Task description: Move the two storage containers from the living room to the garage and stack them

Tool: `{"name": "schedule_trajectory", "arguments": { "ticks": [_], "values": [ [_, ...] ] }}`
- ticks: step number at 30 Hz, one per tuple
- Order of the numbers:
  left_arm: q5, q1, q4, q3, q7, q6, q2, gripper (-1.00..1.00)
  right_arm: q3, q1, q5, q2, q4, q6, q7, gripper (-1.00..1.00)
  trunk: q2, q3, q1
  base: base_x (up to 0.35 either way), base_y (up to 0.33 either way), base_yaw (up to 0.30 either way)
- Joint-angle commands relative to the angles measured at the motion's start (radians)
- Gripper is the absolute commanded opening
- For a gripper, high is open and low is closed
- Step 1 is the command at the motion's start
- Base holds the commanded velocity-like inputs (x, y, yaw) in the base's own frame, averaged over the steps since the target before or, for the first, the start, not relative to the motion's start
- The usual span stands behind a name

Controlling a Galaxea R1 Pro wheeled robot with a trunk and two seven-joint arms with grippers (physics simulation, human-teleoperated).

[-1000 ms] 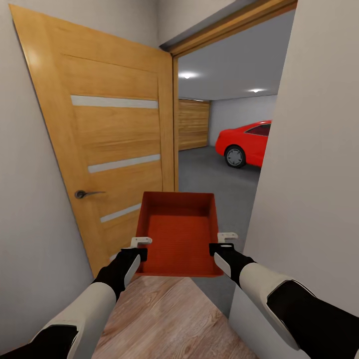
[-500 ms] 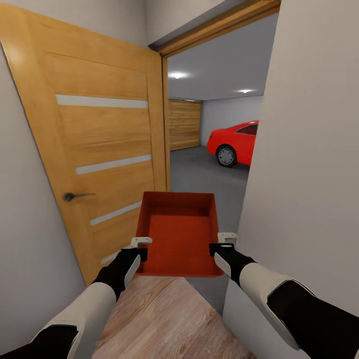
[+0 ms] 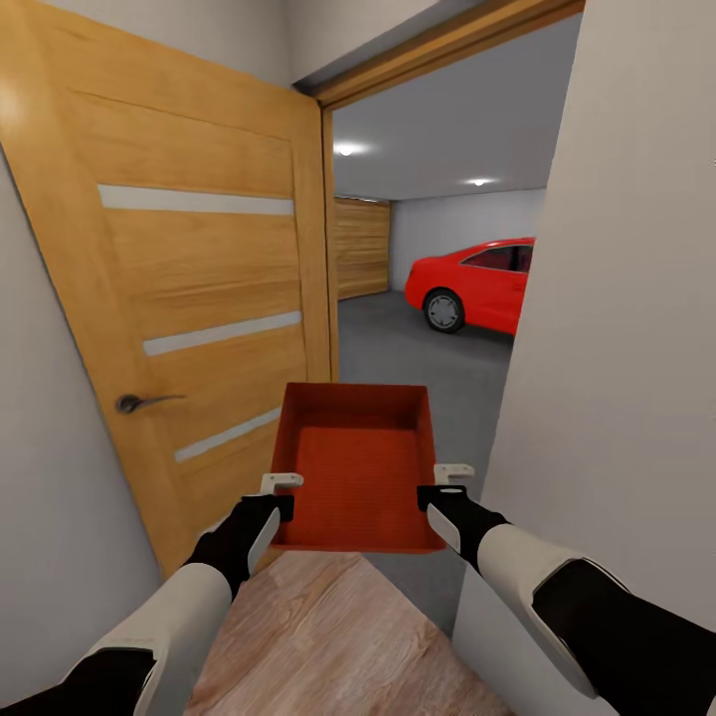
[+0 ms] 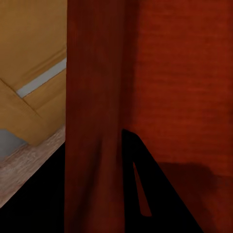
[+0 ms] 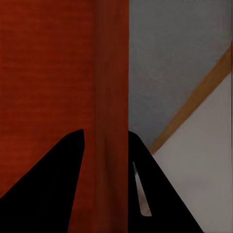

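Observation:
I hold one orange-red storage container (image 3: 358,467) level in front of me, lidless and empty. My left gripper (image 3: 281,494) is shut on its left wall and my right gripper (image 3: 444,485) on its right wall. In the left wrist view the left gripper (image 4: 94,141) straddles the container's thin wall (image 4: 94,87). The right wrist view shows the right gripper (image 5: 105,133) pinching the other wall (image 5: 111,73). Through the doorway lies the garage, with its dark grey floor (image 3: 418,353) and a red car (image 3: 477,281). The living room is out of view.
An open wooden door (image 3: 189,288) with a lever handle (image 3: 134,402) stands close on the left. A pale wall (image 3: 617,328) crowds the right side of the doorway. Wood plank floor (image 3: 318,636) lies below the container. A wooden garage door (image 3: 362,247) closes the far end.
The whole view has shifted as the camera moved nearer the doorway and turned a little; more of the car shows. The container and both grippers keep the same hold.

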Motion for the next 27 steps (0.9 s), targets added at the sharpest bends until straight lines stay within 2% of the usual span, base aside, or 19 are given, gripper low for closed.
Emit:
{"name": "schedule_trajectory", "arguments": {
  "ticks": [1,14,27],
  "values": [
    [0.03,0.0,0.002,-0.002,0.003,0.002,0.0,-1.0,0.044,-0.001,0.023,-0.002,-0.004,-0.001,-0.006,-1.0,-0.001,0.0,0.0,0.06,0.055,-0.185],
    [0.03,0.0,0.002,-0.002,0.003,0.002,0.0,-1.0,0.044,-0.001,0.023,-0.002,-0.004,-0.001,-0.006,-1.0,-0.001,0.0,0.0,0.017,0.018,-0.234],
    [0.03,0.0,0.002,-0.002,0.003,0.002,0.0,-1.0,0.044,-0.001,0.024,-0.002,-0.004,-0.001,-0.006,-1.0,-0.001,0.0,0.0,0.172,0.239,-0.025]
  ]
}}
